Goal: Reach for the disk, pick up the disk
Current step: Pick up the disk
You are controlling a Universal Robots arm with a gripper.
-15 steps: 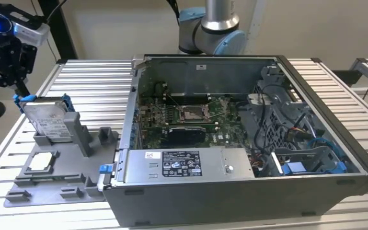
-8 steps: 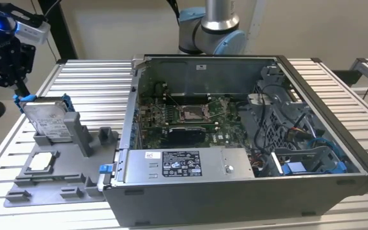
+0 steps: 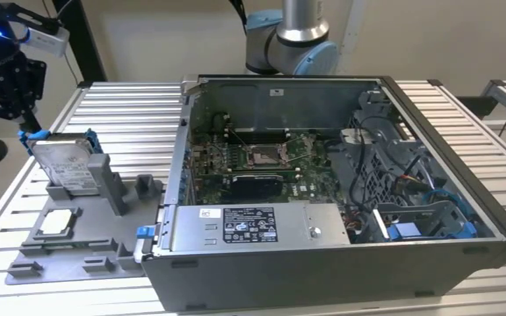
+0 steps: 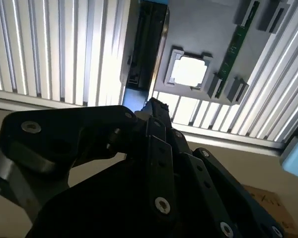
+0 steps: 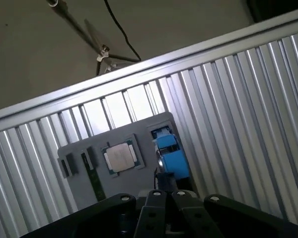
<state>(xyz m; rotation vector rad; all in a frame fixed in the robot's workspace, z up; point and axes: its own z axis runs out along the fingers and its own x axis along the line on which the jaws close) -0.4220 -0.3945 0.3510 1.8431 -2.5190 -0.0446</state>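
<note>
The disk [image 3: 64, 163] stands on edge in a grey holder at the exterior view's left, its silver face and white label showing inside a blue carrier frame. My black gripper [image 3: 31, 131] comes down from the upper left and its tip meets the top corner of that blue frame. In the first wrist view the disk [image 5: 170, 157] is seen edge-on as a blue strip directly beyond the gripper [image 5: 166, 187]. In the second wrist view the disk [image 4: 146, 47] is a dark narrow edge running away from the gripper [image 4: 152, 106].
The grey fixture plate [image 3: 86, 260] carries a white-topped square chip [image 3: 57, 222] and a green memory stick [image 4: 233, 49]. An open computer case [image 3: 464, 230] with a long grey labelled box [image 3: 253, 227] sits to the exterior view's right on the slatted metal table [image 3: 130, 118].
</note>
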